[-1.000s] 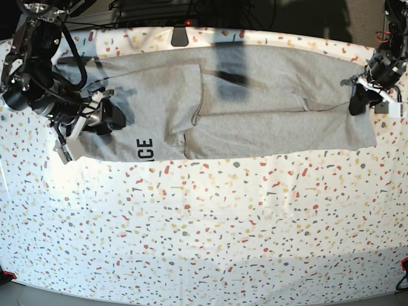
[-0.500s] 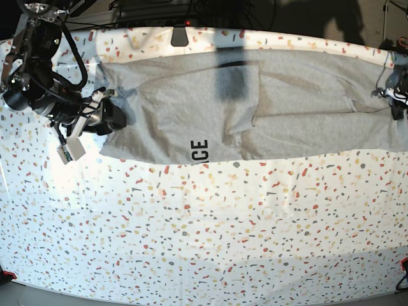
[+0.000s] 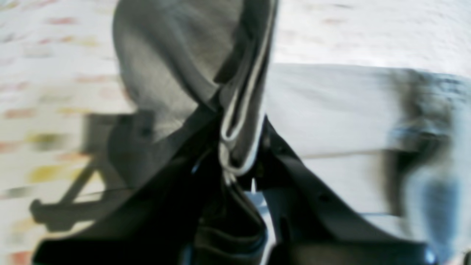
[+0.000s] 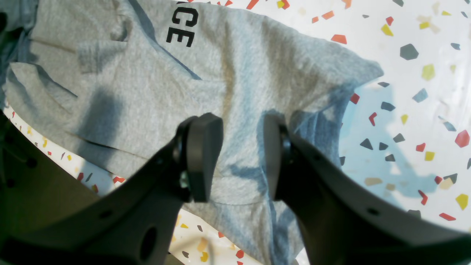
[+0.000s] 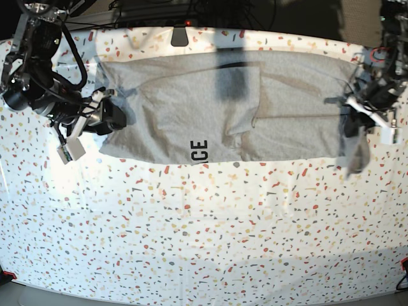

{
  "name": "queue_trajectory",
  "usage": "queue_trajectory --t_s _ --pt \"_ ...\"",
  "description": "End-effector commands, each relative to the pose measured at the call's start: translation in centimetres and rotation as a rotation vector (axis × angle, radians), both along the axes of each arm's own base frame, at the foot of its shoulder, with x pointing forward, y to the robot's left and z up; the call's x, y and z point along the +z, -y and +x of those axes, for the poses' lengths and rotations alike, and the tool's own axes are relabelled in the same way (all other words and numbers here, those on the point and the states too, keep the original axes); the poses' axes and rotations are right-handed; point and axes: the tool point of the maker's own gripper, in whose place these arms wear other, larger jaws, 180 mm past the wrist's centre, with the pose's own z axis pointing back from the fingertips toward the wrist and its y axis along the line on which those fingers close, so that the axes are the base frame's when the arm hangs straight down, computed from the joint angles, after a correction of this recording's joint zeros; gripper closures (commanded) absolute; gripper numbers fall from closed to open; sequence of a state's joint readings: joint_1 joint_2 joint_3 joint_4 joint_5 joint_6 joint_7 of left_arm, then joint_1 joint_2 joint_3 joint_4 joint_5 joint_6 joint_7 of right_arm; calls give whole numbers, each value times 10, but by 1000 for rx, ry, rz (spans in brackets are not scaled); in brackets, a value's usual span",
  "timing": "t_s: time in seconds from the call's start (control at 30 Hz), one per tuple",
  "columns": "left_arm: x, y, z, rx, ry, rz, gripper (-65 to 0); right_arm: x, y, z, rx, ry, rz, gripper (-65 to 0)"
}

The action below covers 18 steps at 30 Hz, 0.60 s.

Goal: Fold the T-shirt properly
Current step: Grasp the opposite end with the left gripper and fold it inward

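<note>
**One end of the shirt comes up off the table**

One second back the T-shirt (image 5: 217, 108) lay flatter along the far side of the speckled table (image 5: 204, 242), with its "CE" lettering well over toward the right arm. Half a second ago the cloth was dragged sideways, stretched long toward the left arm's end. Now that end has been lifted: a flap of grey hangs from the left gripper (image 5: 357, 124) and droops past the shirt's near edge, while the rest lies spread out with the lettering sitting near the middle of that edge. To my eye this looks like the start of a fold, the left arm carrying its end back over the body of the shirt. The cloth is not yet laid down, and one loose panel sits turned over near the middle, so the shape is still untidy.

The left gripper is pinched shut on the T-shirt's hem; its wrist view, though blurred, shows bunched fabric with a pale seam clamped between the dark fingers (image 3: 279, 162).

The right gripper (image 4: 241, 158) stands partly open, its two pads pointing toward a stretch of grey cloth at the opposite end. It hovers well clear of the fabric and grips nothing.
</note>
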<state>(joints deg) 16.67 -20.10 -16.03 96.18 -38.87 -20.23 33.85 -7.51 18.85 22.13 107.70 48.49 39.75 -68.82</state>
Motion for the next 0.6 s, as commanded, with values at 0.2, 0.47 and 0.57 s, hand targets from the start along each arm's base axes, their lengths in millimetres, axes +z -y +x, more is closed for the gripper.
queue_trajectory --t_s 0.2,0.47,0.57 --pt "3 82 -6 -70 37 -215 0 14 -1 7 8 57 12 -236" --pt "3 167 -15 -247 21 -305 0 14 -1 7 8 57 11 -236" --pt "1 190 -20 -314 34 -264 0 14 -1 7 8 55 10 -236"
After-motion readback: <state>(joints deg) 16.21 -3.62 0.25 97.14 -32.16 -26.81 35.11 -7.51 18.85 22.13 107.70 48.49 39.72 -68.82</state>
